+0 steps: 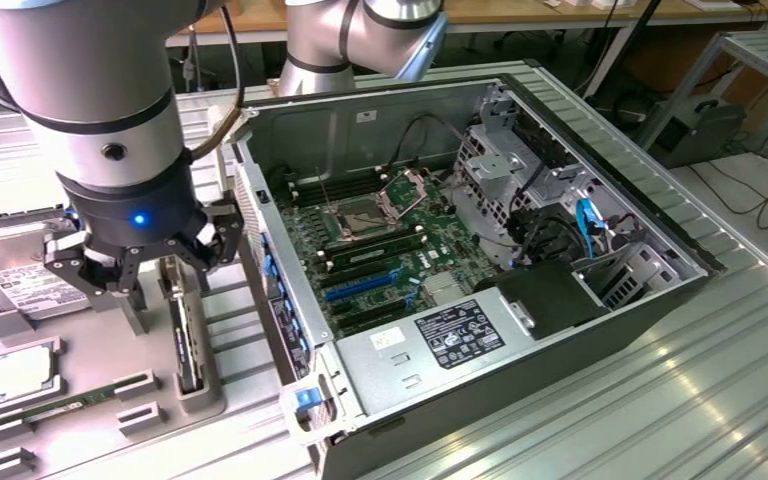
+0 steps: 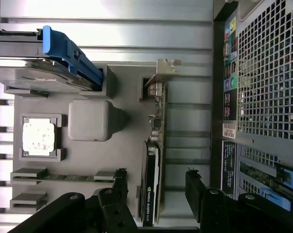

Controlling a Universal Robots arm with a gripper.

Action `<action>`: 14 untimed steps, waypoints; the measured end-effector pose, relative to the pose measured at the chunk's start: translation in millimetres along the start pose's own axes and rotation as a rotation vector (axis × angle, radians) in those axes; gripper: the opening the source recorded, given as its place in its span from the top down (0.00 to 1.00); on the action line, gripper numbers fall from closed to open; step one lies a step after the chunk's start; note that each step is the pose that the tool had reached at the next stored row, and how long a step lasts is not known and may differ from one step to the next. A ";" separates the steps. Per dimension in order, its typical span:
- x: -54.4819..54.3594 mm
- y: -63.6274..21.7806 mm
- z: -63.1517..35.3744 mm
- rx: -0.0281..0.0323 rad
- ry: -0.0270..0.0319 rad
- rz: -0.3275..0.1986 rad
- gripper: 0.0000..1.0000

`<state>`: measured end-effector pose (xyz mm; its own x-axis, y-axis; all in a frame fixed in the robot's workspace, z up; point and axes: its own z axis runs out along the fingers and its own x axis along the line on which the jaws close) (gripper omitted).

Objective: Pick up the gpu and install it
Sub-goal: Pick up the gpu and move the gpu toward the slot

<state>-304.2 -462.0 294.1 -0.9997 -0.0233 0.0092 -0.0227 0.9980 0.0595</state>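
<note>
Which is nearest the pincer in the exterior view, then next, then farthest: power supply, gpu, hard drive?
1. gpu: standing on edge inside the open pincer.
2. hard drive: just to the exterior view's left.
3. power supply: inside the case, to the exterior view's right.

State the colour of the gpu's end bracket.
The gpu bracket is silver, clearest in the wrist view.

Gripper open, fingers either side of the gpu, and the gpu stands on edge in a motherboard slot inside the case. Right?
No. The gpu stands on edge in the grey tray outside the case, not in a motherboard slot; the wrist view shows it. The gripper is open, fingers either side of the gpu, as you said.
</note>
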 end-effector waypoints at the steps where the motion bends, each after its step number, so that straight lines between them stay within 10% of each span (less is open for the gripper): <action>1: -0.3 -0.4 1.1 0.0000 0.0006 0.000 0.40; 14: -1.6 -3.1 13.7 -0.0003 0.0117 0.001 0.40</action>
<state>-302.6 -464.2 280.3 -0.9995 -0.0231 0.0210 -0.0218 0.9980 0.0598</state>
